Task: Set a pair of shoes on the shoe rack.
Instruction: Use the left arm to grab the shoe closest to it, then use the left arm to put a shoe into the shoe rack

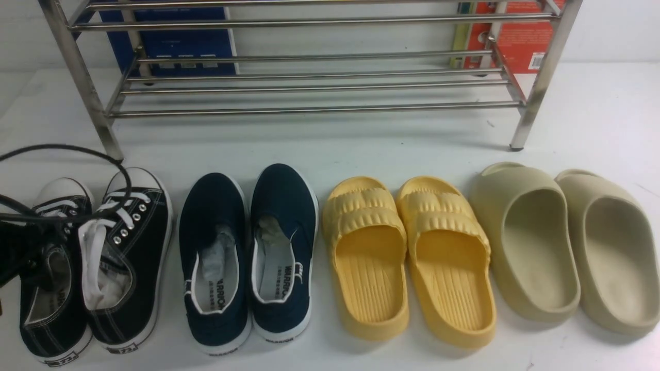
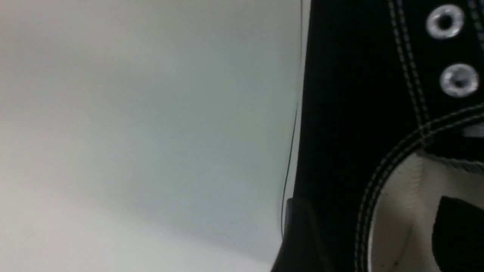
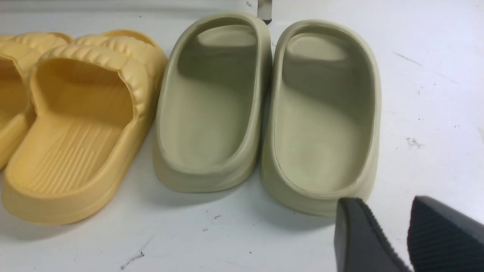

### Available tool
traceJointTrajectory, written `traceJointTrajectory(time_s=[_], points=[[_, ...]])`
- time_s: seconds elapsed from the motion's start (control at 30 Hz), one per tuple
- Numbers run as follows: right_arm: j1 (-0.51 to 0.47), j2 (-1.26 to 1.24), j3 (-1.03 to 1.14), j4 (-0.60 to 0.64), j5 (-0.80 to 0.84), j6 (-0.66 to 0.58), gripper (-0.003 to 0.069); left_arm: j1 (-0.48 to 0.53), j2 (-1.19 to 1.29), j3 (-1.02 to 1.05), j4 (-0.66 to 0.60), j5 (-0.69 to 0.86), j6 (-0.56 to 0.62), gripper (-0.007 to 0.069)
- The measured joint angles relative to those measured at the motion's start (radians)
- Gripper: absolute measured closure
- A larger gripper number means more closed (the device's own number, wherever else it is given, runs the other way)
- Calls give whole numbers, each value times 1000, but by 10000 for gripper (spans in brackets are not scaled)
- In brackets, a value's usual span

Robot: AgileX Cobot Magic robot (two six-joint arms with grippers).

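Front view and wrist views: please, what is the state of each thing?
Black canvas lace-up sneakers, on table, not racked.
Shiny steel rod shoe rack, upright, visible tiers without shoes.
Navy laceless slip-on shoes, paired on table.
Yellow ridged rubber slides, paired on table.
Beige foam slides, paired on table.
Left claw, astride one sneaker's side wall; closure unclear.
Right claw, open, empty.

Brightness: bright, even, cool light across the white tabletop (image 1: 361,149).
Shadows: soft and short under the shiny steel rod rack (image 1: 309,109) and beside the olive-beige foam slides (image 3: 211,121).
Glare: pale streaks along the rack's rods.
Blur: left wrist view soft; the black canvas sneaker with silver eyelets (image 2: 348,113) looks smeared.
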Motion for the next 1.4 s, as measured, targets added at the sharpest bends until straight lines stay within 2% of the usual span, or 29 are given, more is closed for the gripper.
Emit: traceJointTrajectory(time_s=[0.2, 0.3, 0.57, 0.6, 0.63, 0.83, 1.4], points=[[0, 0, 0, 0, 0, 0, 419, 0, 88, 3, 48, -50, 0, 167], [0, 0, 0, 0, 0, 0, 419, 0, 114, 3, 54, -64, 0, 197], [0, 0, 0, 0, 0, 0, 419, 0, 139, 1, 74, -56, 0, 543], [0, 0, 0, 0, 0, 0, 419, 0, 139, 1, 83, -53, 0, 603], [0, 0, 0, 0, 0, 0, 419, 0, 137, 1, 85, -49, 0, 631], [0, 0, 0, 0, 0, 0, 419, 0, 82, 8, 69, 5, 0, 632], [0, 0, 0, 0, 0, 0, 419, 0, -354, 11, 59, 164, 0, 632]])
